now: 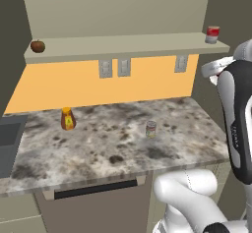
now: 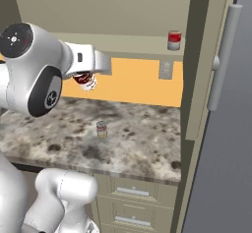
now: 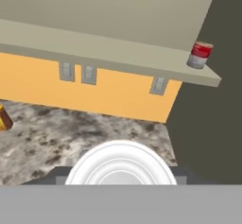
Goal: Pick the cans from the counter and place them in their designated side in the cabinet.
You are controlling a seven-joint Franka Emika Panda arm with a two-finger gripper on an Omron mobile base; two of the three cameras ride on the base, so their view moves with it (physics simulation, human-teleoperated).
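Hand clamped on the dark red-over-white can, held in the air above the table with its long axis tilted off vertical; silver-grey can stands upright on the table, brighter red can upright at the shelf board's right end.

Three small cylindrical cans: one dark red over white can, one silver-grey can with a green-and-orange label, one brighter red-and-grey can; one orange bottle with a yellow-orange cap; one round reddish-brown apple-like fruit; three grey wall outlet plates on the orange backsplash; one long beige shelf board; one speckled grey-beige stone counter; two beige drawer fronts with pale handles; one long grey vertical door handle.
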